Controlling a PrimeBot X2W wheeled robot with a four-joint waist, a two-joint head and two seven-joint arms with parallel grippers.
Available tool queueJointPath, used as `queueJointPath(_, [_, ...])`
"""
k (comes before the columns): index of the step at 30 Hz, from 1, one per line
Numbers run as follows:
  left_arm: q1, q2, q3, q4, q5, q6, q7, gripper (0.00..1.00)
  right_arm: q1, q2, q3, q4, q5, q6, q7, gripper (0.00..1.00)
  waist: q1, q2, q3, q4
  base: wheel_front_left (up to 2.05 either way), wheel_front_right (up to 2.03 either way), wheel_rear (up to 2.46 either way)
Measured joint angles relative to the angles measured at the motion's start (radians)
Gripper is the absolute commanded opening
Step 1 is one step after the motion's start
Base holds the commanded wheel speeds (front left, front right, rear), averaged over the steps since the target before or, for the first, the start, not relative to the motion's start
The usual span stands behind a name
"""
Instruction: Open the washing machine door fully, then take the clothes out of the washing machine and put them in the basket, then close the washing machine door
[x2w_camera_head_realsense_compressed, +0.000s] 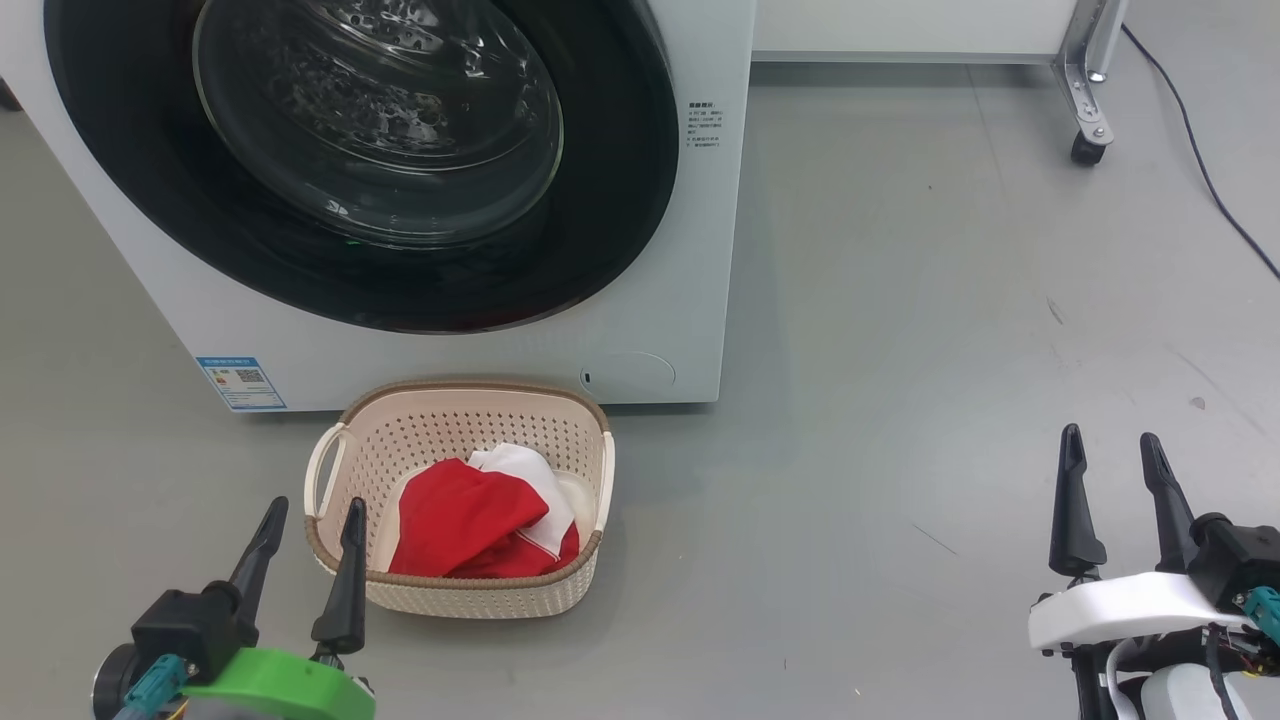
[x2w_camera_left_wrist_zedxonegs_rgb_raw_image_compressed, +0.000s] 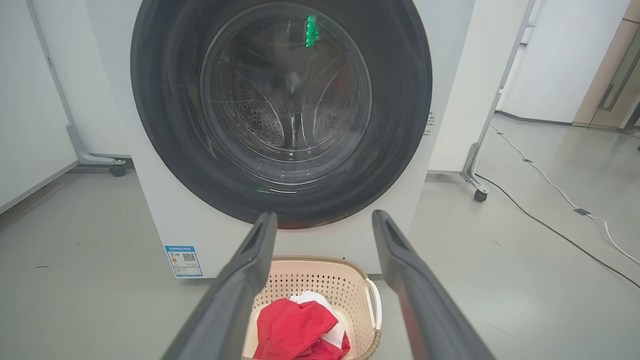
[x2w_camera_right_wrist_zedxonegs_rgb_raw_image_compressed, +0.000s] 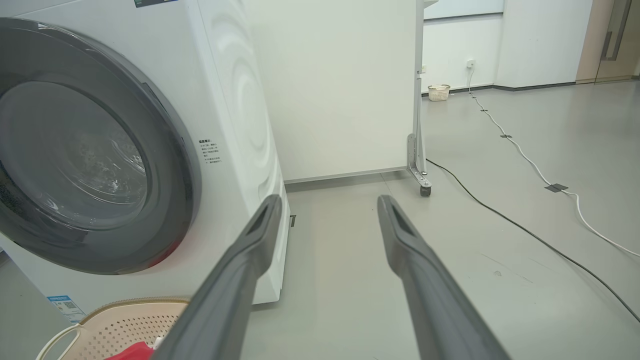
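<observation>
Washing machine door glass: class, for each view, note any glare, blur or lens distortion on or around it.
Head view: the washing machine door is sharp, its glass streaked with pale reflections. Left wrist view: a green glare streak near the glass's top; the left end effector looks soft up close. Right wrist view: the washing machine has bowed edges from the wide lens.

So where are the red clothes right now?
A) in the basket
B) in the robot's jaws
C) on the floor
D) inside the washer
A: the clothes lie bunched inside the basket.
</observation>
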Motion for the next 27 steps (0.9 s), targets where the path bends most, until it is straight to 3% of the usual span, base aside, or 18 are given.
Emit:
queueJointPath(11, [0.000, 0.000, 0.008, 0.000, -0.008, 0.000, 0.000, 1.00, 0.000, 0.004, -0.005, 0.000, -0.001, 0.008, 0.000, 1.00, 0.0000, 0.0000, -0.001, 0.003, 0.00, 0.00, 0.00])
queueJointPath(12, [0.000, 0.000, 0.009, 0.003, -0.008, 0.000, 0.000, 0.00, 0.000, 0.006, -0.005, 0.004, -0.001, 0.007, 0.000, 0.00, 0.0000, 0.0000, -0.002, 0.004, 0.00, 0.00, 0.00])
queueJointPath(19, [0.026, -0.028, -0.002, 0.054, -0.018, 0.000, 0.001, 0.00, 0.034, 0.031, -0.002, 0.064, 0.005, 0.007, 0.006, 0.00, 0.0000, 0.0000, -0.002, 0.004, 0.00, 0.00, 0.00])
queueJointPath(27, [0.026, -0.028, 0.006, 0.050, -0.105, 0.000, 0.021, 0.00, 0.025, 0.031, -0.029, 0.083, 0.097, 0.009, 0.039, 0.00, 0.0000, 0.0000, -0.003, 0.007, 0.00, 0.00, 0.00])
